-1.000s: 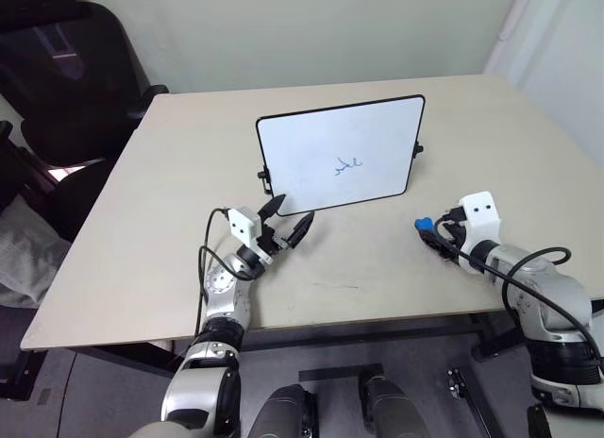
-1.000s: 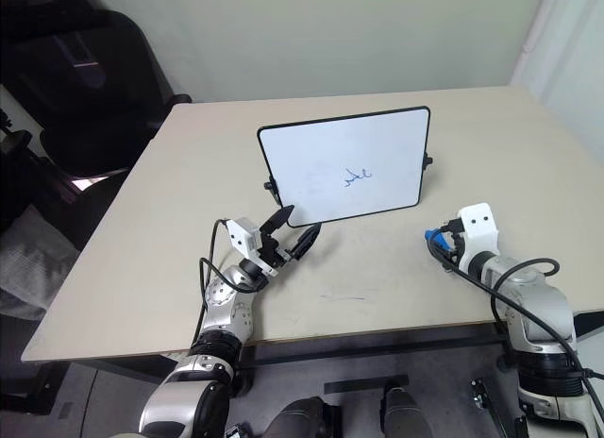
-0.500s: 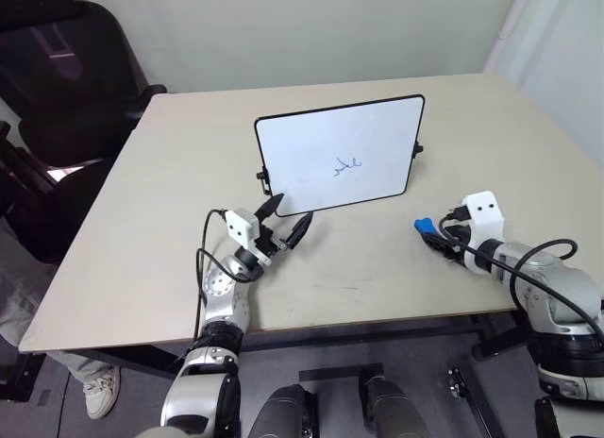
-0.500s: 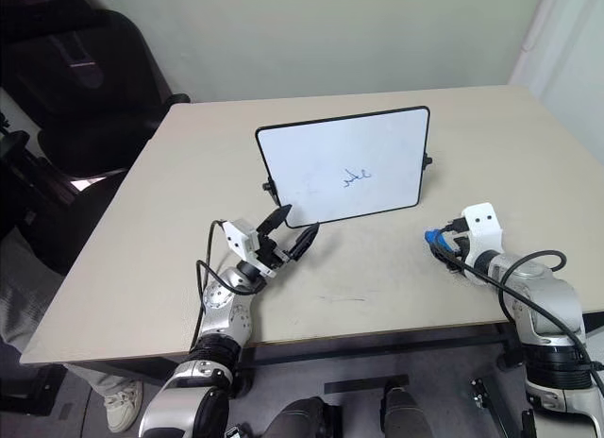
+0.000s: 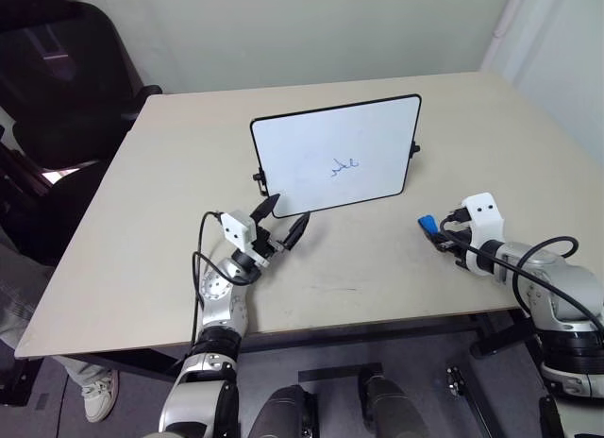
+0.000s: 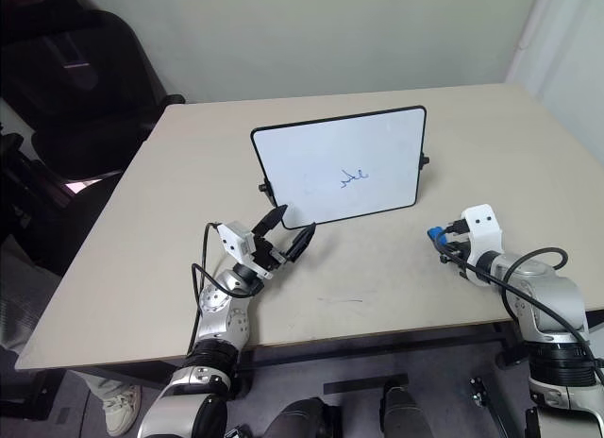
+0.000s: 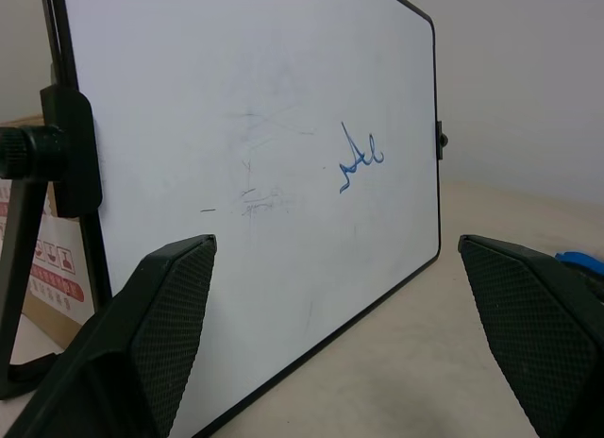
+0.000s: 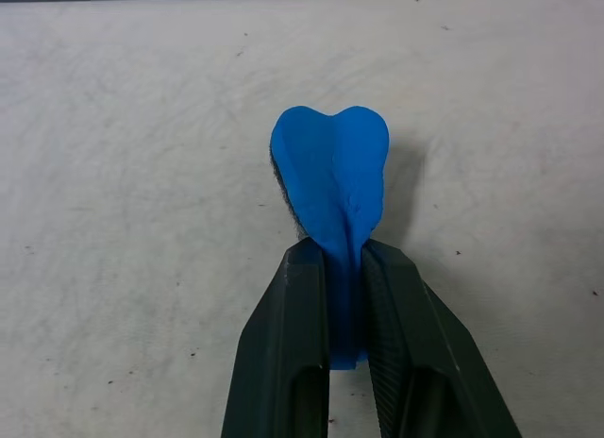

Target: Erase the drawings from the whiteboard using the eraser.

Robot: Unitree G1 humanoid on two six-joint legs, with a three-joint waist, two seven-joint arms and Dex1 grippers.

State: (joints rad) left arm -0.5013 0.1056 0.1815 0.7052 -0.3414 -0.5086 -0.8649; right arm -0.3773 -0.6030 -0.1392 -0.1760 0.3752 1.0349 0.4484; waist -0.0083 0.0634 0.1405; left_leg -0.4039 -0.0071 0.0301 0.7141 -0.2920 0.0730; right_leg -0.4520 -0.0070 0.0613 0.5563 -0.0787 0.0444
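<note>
Two jaws pinching eraser (image 8: 332,188), drawings (image 7: 360,160) intact

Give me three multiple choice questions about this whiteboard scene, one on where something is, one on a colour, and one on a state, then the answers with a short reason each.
1. Where does the whiteboard stand?
A. upright on the table
B. flat on the floor
C. on a chair

2. What colour is the eraser?
A. red
B. blue
C. green

3. What is the right gripper doing?
A. standing wide open above the eraser
B. shut on the eraser
C. pressing on the whiteboard

Answers:
1 A, the head views show the board upright on its side stands, on the beige tabletop.
2 B, the right wrist view shows a bright blue block.
3 B, both black fingers squeeze the eraser so that it pinches in between them. The scribble is not yet wiped off.
</note>
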